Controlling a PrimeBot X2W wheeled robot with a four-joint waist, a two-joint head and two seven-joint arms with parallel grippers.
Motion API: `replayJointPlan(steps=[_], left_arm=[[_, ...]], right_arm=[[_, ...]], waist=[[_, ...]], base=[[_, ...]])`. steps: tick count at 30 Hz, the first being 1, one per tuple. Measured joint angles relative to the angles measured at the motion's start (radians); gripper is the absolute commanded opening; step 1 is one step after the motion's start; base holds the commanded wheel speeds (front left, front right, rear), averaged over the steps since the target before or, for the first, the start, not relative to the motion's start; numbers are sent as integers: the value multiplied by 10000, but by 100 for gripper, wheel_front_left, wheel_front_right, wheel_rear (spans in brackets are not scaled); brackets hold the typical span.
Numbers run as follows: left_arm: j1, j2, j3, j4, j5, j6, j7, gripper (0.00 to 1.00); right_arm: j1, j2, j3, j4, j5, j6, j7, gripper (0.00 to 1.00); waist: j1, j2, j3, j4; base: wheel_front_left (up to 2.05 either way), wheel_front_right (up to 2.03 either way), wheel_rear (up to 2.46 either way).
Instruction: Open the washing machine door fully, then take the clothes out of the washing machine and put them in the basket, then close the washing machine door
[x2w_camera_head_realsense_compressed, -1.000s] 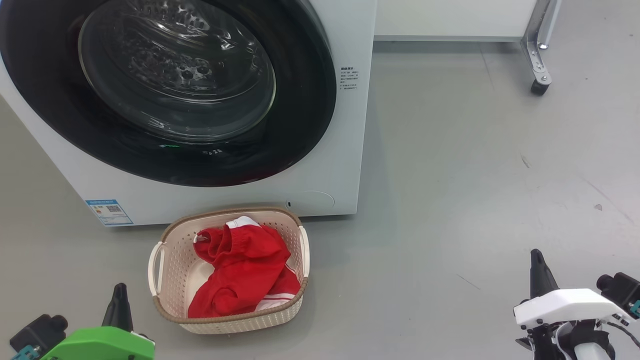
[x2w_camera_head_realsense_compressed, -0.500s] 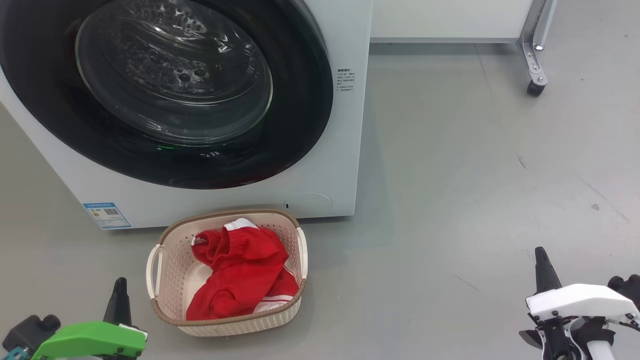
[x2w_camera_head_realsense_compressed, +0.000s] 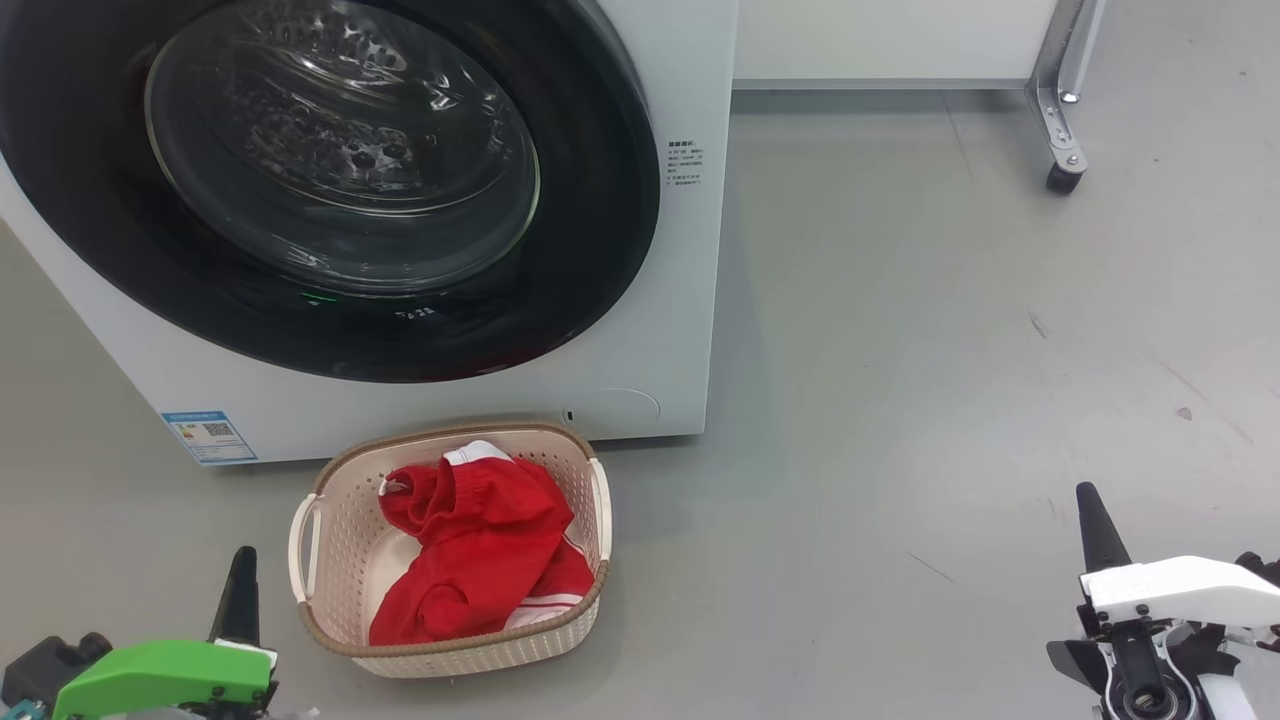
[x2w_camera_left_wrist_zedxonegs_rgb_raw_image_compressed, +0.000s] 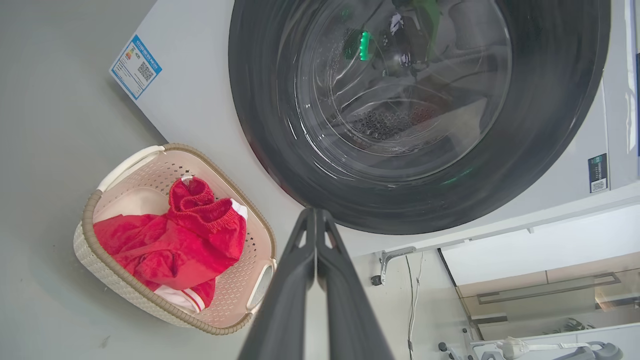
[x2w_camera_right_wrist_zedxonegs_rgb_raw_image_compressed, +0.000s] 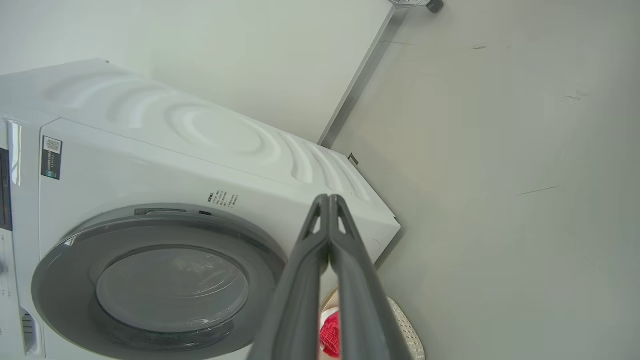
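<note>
The washing machine (x2w_camera_head_realsense_compressed: 690, 330) stands at the upper left, and its door (x2w_camera_head_realsense_compressed: 340, 180), black rim around a clear glass bowl, lies closed flat against the front. On the floor just before the machine sits the cream basket (x2w_camera_head_realsense_compressed: 330, 560) with the red clothes (x2w_camera_head_realsense_compressed: 480, 550) bunched inside. My left gripper (x2w_camera_head_realsense_compressed: 240, 575) is shut and empty at the lower left, a little left of the basket. Far to the lower right my right gripper (x2w_camera_head_realsense_compressed: 1095, 515) is shut and empty over bare floor. The left wrist view has the door (x2w_camera_left_wrist_zedxonegs_rgb_raw_image_compressed: 420, 110), the basket (x2w_camera_left_wrist_zedxonegs_rgb_raw_image_compressed: 100, 200), the clothes (x2w_camera_left_wrist_zedxonegs_rgb_raw_image_compressed: 170, 240) and the shut left gripper (x2w_camera_left_wrist_zedxonegs_rgb_raw_image_compressed: 316, 215). The right wrist view has the right gripper (x2w_camera_right_wrist_zedxonegs_rgb_raw_image_compressed: 330, 200) before the machine (x2w_camera_right_wrist_zedxonegs_rgb_raw_image_compressed: 200, 145).
Grey floor (x2w_camera_head_realsense_compressed: 950, 380) spreads wide to the machine's right. A metal leg on a caster (x2w_camera_head_realsense_compressed: 1060, 175) stands at the upper right, under a white cabinet edge. A blue label (x2w_camera_head_realsense_compressed: 210, 435) is on the machine's lower left front.
The head camera has drifted, so the whole picture shifted a little left and down. Both grippers have risen slightly and stay shut. The door, basket and clothes have not moved.
</note>
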Motion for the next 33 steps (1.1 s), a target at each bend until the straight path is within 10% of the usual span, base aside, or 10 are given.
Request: replayJointPlan(steps=[33], left_arm=[[-337,79,73,-320,-3960,-123,844,0]], right_arm=[[-264,0,-671,-21,3871,203,976,0]], waist=[[0,0,-109,-164]], base=[[0,0,0]])
